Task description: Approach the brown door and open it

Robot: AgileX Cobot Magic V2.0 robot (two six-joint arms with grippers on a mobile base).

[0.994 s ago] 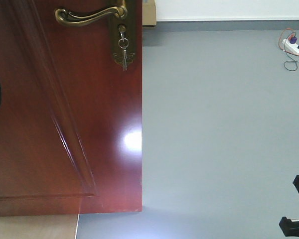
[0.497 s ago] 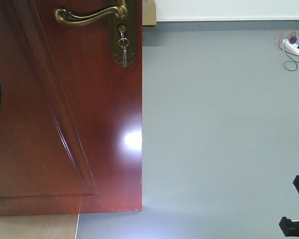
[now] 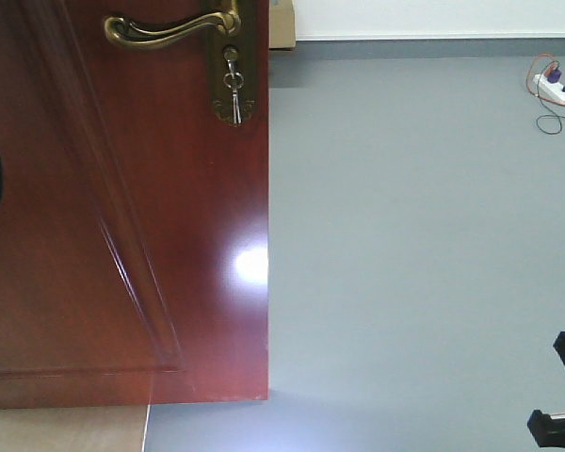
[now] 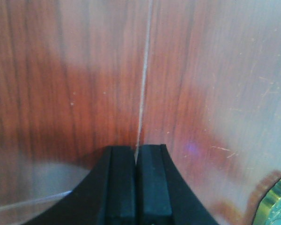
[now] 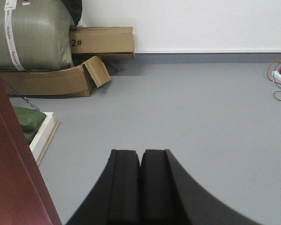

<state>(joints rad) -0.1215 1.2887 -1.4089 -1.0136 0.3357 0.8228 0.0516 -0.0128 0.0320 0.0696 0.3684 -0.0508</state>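
The door (image 3: 122, 235) fills the left half of the front view, its free edge running straight down mid-frame, with the handle (image 3: 165, 28) and keys (image 3: 233, 94) at upper left; bare grey floor (image 3: 424, 245) spreads open to the right as far as the wall. The left gripper (image 4: 136, 187) has its fingers closed together, empty, close before the door's wood. The right gripper (image 5: 140, 187), fingers likewise closed on nothing, faces open floor, with the door's edge at lower left and boxes (image 5: 84, 61) at upper left.

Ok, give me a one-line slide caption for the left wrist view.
Left claw, shut and empty, facing the glossy brown door, brass hardware at lower right.
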